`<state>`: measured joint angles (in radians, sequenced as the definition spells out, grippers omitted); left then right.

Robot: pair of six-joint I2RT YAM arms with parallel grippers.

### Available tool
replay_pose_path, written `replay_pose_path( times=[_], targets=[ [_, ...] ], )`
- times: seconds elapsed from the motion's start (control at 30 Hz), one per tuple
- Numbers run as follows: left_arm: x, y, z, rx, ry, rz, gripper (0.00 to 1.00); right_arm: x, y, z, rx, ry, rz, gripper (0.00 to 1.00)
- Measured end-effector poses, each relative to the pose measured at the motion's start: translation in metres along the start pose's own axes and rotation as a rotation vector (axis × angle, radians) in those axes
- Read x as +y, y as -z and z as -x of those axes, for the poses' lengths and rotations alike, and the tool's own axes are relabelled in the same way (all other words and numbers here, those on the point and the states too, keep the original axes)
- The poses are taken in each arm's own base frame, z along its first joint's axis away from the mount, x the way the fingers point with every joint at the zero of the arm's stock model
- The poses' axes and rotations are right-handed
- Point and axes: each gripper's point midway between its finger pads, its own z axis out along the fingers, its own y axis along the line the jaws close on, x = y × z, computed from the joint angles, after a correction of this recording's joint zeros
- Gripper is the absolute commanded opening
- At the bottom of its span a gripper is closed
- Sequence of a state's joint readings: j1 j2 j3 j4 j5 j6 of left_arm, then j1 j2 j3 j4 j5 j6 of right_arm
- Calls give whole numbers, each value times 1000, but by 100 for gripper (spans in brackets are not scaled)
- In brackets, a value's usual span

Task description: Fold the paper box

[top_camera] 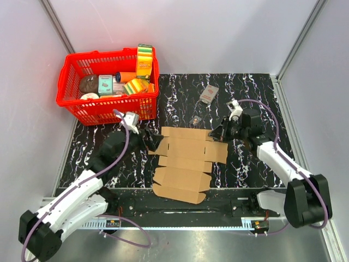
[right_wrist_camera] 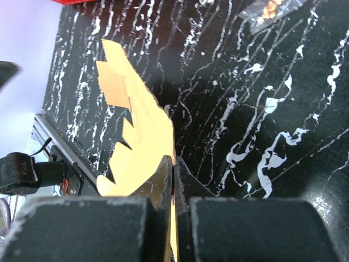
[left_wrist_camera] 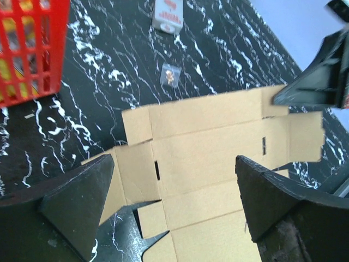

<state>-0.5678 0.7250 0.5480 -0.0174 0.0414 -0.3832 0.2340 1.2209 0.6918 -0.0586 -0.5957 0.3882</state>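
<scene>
The paper box (top_camera: pixel 185 161) is a flat brown die-cut sheet with flaps and notches, lying in the middle of the black marbled table. My right gripper (top_camera: pixel 218 132) is shut on the sheet's right edge. In the right wrist view the cardboard (right_wrist_camera: pixel 142 131) runs edge-on between the closed fingers of the right gripper (right_wrist_camera: pixel 174 161). My left gripper (top_camera: pixel 155 143) hovers open over the sheet's left side. The left wrist view shows the sheet (left_wrist_camera: pixel 207 142) below the wide-spread left gripper (left_wrist_camera: pixel 174 158), with nothing between its fingers. The right gripper (left_wrist_camera: pixel 316 82) shows there at the far corner.
A red basket (top_camera: pixel 103 54) full of groceries stands at the back left, close to the left arm. A small grey-and-red packet (top_camera: pixel 209 94) and a tiny clear bag (top_camera: pixel 196 119) lie behind the sheet. The metal rail (top_camera: pixel 180 210) borders the near edge.
</scene>
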Motion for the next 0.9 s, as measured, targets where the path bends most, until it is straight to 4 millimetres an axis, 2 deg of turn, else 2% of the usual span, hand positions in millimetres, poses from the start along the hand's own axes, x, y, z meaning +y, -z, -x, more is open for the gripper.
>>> replay_pose_path(
  times=[0.1,0.17,0.33,0.47,0.6,0.7,0.77,0.9],
  targets=[
    [5,-13,-24,45,11,-9,99,11,7,5,-22,22,32,0],
    [7,-20,-32,63,12,-15,99,16,9,5,-22,28,49,0],
    [8,-35,-23,23,18,-49,95,22,14,0,-8,27,79,1],
    [23,-45,-18,11,49,-43,88,31,20,0,-13,40,110,1],
    [44,-52,-33,75,105,-26,78,40,25,0,-17,51,143,1],
    [51,-55,-49,140,160,-40,74,44,29,-1,-23,61,159,1],
    [47,-57,-55,168,188,-75,72,46,31,-2,-27,65,168,1],
    [33,-60,-53,170,219,-169,65,52,34,-3,-24,73,197,1]
  ],
)
